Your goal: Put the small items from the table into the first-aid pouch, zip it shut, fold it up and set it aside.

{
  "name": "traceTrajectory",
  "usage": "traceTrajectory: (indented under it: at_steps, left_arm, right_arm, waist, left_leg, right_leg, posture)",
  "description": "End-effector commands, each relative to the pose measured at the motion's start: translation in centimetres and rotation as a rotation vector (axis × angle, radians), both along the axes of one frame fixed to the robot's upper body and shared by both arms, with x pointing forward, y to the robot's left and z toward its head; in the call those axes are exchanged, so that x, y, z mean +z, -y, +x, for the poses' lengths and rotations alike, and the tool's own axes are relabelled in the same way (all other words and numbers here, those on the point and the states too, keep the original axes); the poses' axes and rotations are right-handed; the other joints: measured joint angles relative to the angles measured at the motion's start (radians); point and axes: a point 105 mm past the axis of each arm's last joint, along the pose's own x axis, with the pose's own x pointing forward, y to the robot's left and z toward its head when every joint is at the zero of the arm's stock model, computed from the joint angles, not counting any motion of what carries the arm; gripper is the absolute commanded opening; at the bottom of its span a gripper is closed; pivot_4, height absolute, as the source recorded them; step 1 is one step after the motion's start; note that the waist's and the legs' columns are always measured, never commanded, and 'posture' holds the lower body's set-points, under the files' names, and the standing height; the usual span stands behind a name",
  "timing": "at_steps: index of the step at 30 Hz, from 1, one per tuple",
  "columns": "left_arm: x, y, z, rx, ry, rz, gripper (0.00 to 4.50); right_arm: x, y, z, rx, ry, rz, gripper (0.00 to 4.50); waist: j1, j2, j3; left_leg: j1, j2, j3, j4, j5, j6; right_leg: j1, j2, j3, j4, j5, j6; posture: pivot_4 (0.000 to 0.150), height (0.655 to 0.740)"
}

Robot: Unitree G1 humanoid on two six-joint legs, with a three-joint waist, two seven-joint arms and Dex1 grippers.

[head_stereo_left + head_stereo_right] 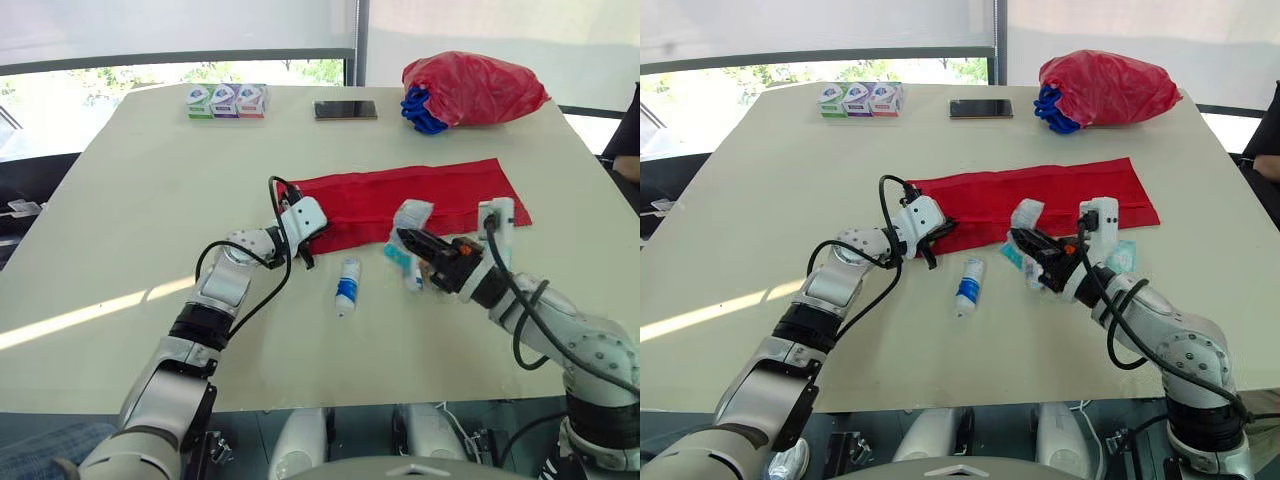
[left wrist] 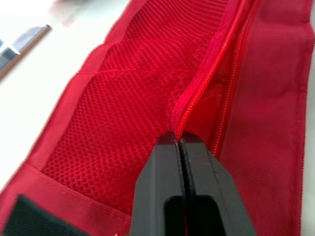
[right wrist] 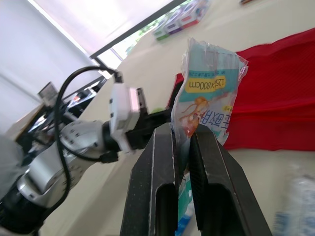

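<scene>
Ideally, the left gripper, closed on the zip edge of the red pouch at mid-table, lifts the opening while the right gripper, clamping a packet, slides it inside.

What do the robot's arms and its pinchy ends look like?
The left arm and right arm are both built from rounded silver-grey shells, with black bands at the joints. Loose black cables loop along each arm. A small white box sits by each wrist. The jaws at the ends are plain black: two long, tapering fingers on each arm, with no markings to see.
</scene>
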Motion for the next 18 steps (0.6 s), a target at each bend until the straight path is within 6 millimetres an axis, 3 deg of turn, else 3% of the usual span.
traceTrajectory:
  at_steps: [1, 6, 11, 18]
  left_arm:
    - [1.8, -0.4, 0.5, -0.011, 0.057, 0.002, 0.06]
    - [2.3, -0.1, 0.5, -0.037, 0.052, -0.039, 0.06]
    - [3.7, 1.3, -0.5, -0.197, 0.049, -0.129, 0.06]
    - [4.1, 2.7, -1.5, -0.351, 0.051, -0.148, 0.06]
  right_arm:
    - [0.5, -0.6, 0.0, 0.036, 0.017, 0.012, 0.00]
    - [0.2, -1.1, 0.5, 0.052, -0.012, 0.033, 0.00]
    - [-1.4, -2.6, 1.8, 0.082, -0.152, 0.132, 0.00]
    - [-1.0, -3.7, 2.6, 0.153, -0.202, 0.215, 0.00]
  waist:
    - [0.000, 0.000, 0.000]
    - [0.000, 0.000, 0.000]
    - [0.000, 0.000, 0.000]
    - [0.000, 0.000, 0.000]
  left_leg:
    - [0.000, 0.000, 0.000, 0.000, 0.000, 0.000]
    - [0.000, 0.000, 0.000, 0.000, 0.000, 0.000]
    - [0.000, 0.000, 0.000, 0.000, 0.000, 0.000]
    - [-0.001, -0.001, 0.000, 0.000, 0.000, 0.000]
  right_leg:
    - [0.000, 0.000, 0.000, 0.000, 0.000, 0.000]
    - [0.000, 0.000, 0.000, 0.000, 0.000, 0.000]
    - [0.000, 0.000, 0.000, 0.000, 0.000, 0.000]
    - [0.000, 0.000, 0.000, 0.000, 0.000, 0.000]
  posture:
    - [0.150, 0.7400]
    - [0.150, 0.7400]
    - [0.150, 0.7400]
    - [0.150, 0.7400]
